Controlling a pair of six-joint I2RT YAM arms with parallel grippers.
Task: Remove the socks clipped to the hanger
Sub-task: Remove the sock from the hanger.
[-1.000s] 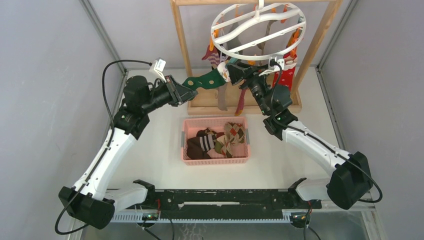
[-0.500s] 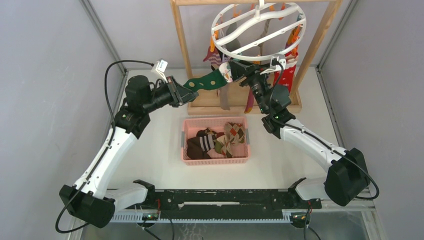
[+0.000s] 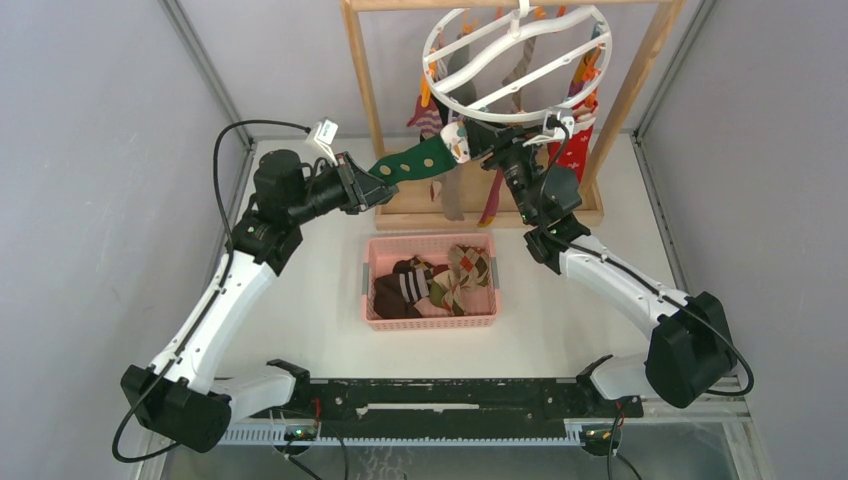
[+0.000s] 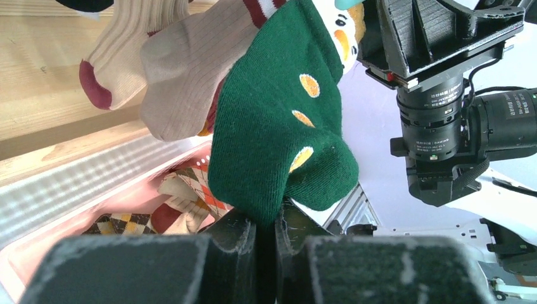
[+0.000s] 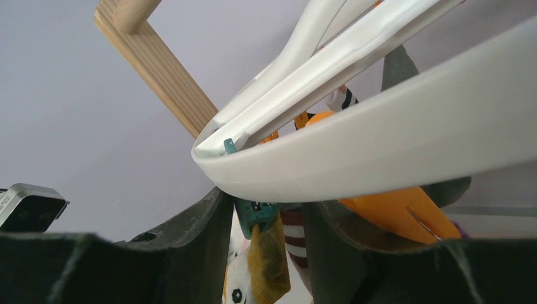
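The pink basket (image 3: 367,292) below both grippers holds loose socks (image 3: 430,283). The left gripper (image 4: 273,223) pinches the green sock (image 4: 278,126). The right gripper (image 5: 265,218) has its jaws apart astride a teal clip (image 5: 255,211), with the hanger rim (image 5: 380,145) just above.

My right gripper (image 3: 480,142) sits now further in under the hanger (image 3: 505,115), its fingers drawn closer together on either side of the teal clip (image 5: 256,212). The hanger's ring has tipped up a little. The green sock (image 3: 410,160) pinched in my left gripper (image 3: 380,188) stretches longer, its clipped end lifted.
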